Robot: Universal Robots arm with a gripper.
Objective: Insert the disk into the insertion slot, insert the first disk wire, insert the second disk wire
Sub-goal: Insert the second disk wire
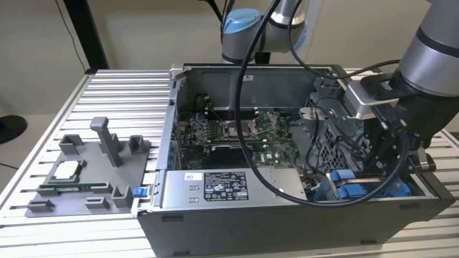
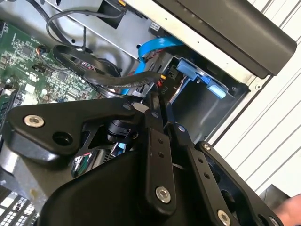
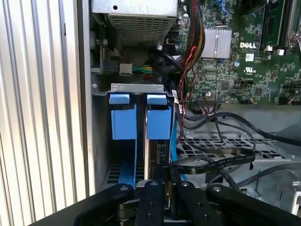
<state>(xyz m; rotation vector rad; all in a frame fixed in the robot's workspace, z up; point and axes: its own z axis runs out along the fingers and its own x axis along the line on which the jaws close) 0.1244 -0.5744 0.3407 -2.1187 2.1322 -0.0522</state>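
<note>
The disk (image 3: 158, 123) stands edge-on in the insertion slot (image 3: 100, 141), its blue carrier (image 1: 343, 178) seated between the blue rails beside another blue carrier (image 3: 123, 120). My gripper (image 3: 164, 184) hangs just over the disk's end, inside the front corner of the computer case. In the second wrist view the gripper (image 2: 159, 112) is shut on a small black wire connector (image 2: 160, 93) with a black wire bundle (image 2: 117, 80) trailing from it. A blue flat wire (image 2: 157, 46) runs down beside the disk. The arm's wrist (image 1: 401, 118) reaches into the case from the exterior view's right.
The open computer case (image 1: 287, 220) lies on a ribbed metal table (image 1: 122, 102). The motherboard (image 1: 237, 140) and a grey labelled power-supply box (image 1: 222, 188) sit inside. A grey tray of fixtures (image 1: 79, 177) is at the exterior view's left. Loose black cables (image 3: 221, 162) cross the perforated cage.
</note>
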